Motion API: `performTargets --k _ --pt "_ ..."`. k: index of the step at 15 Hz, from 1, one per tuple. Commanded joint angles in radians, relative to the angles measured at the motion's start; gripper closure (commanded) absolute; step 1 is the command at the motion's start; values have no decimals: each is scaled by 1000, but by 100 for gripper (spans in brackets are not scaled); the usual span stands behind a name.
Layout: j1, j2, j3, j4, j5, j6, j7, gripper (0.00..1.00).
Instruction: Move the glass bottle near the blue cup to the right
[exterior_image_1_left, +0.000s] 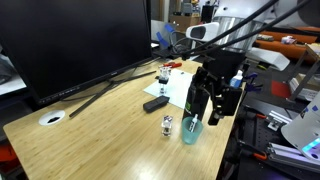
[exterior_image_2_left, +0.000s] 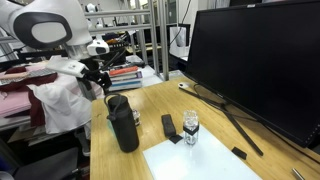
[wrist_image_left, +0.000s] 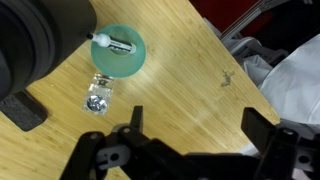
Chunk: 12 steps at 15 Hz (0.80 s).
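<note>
glass bottle (wrist_image_left: 97, 100) — beside blue cup (wrist_image_left: 120, 50) | pincer (wrist_image_left: 192, 125) spread apart — overhead, off to one side

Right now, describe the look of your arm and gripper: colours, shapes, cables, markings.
The arm is glossy white, with rounded, bulbous links and dark bands at the joints. The gripper is matte black and blocky, and the wrist view shows its two angular, linked fingers. No lettering or markings are legible, but black cables can be made out along the arm.
</note>
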Motion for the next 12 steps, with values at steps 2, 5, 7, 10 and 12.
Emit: performTargets --k 2,5,7,10,12 --pt "-24 80 32 27 3 75 0 0" --pt "-29 110 39 35 4 89 -2 0" --pt "-27 95 37 34 4 86 -1 0" --pt "-34 102 39 32 -13 110 8 0" --pt "-53 118 41 41 -58 134 34 0"
